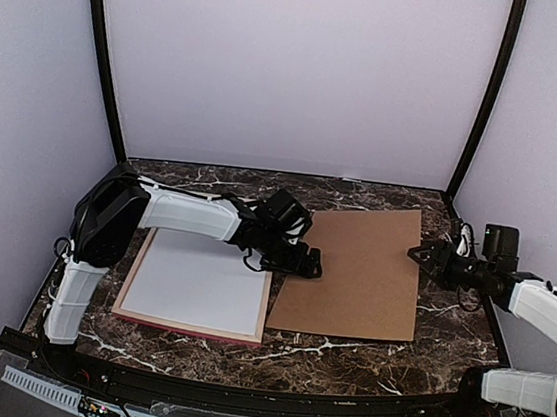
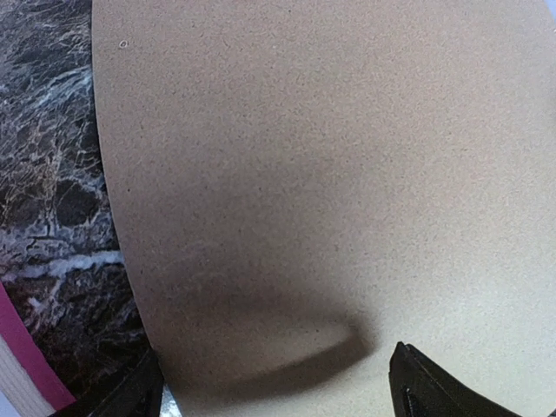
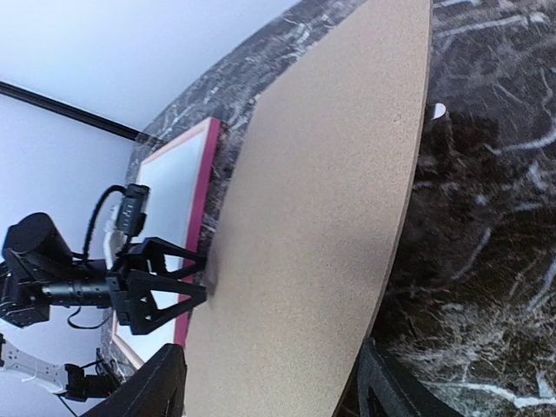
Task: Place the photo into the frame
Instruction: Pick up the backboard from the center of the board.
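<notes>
The pink frame lies flat on the left of the table and also shows in the right wrist view. A plain white sheet fills it; no printed side shows, so I cannot tell whether it is the photo. My left gripper is open and empty at the left edge of the brown hardboard panel, its fingers wide apart over the board. It also shows in the right wrist view. My right gripper is closing at the panel's right edge, with the panel between its fingers.
The dark marble table ends in a black rail at the front. White walls and black corner posts close in the back and sides. A small white bit shows at the panel's right edge.
</notes>
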Robot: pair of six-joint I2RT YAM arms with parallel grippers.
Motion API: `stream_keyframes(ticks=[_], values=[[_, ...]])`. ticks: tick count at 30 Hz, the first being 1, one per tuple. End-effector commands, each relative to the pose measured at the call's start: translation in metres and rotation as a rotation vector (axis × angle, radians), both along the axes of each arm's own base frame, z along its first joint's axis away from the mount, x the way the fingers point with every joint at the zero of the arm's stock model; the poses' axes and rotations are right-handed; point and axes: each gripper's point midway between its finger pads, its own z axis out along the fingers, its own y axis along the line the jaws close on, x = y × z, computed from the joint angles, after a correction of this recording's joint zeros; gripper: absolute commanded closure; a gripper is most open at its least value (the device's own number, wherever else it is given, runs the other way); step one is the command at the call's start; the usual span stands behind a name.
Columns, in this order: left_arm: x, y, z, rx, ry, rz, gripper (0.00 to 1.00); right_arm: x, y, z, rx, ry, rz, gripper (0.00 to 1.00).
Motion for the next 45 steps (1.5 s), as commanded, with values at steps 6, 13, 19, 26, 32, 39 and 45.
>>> stream_keyframes(ticks=[6,13,19,26,32,39,45], values=[[-0.046,-0.030,0.007,-0.106,0.084,-0.130,0.07,-0.027,0.047,0.063,0.210,-0.109,0.281,0.34],[-0.047,-0.032,0.018,-0.138,0.081,-0.131,0.07,-0.028,0.051,0.073,0.225,-0.132,0.305,0.35],[-0.048,-0.035,0.027,-0.166,0.085,-0.136,0.07,-0.028,0.057,0.083,0.231,-0.148,0.326,0.35],[-0.053,-0.041,0.041,-0.217,0.101,-0.154,0.07,-0.028,0.069,0.097,0.237,-0.180,0.359,0.36],[-0.058,-0.046,0.061,-0.258,0.090,-0.174,0.07,-0.029,0.082,0.116,0.241,-0.206,0.392,0.36],[-0.065,-0.051,0.081,-0.301,0.079,-0.195,0.07,-0.031,0.098,0.132,0.245,-0.225,0.427,0.36],[-0.067,-0.052,0.101,-0.331,0.059,-0.200,0.07,-0.032,0.112,0.149,0.250,-0.248,0.460,0.36]])
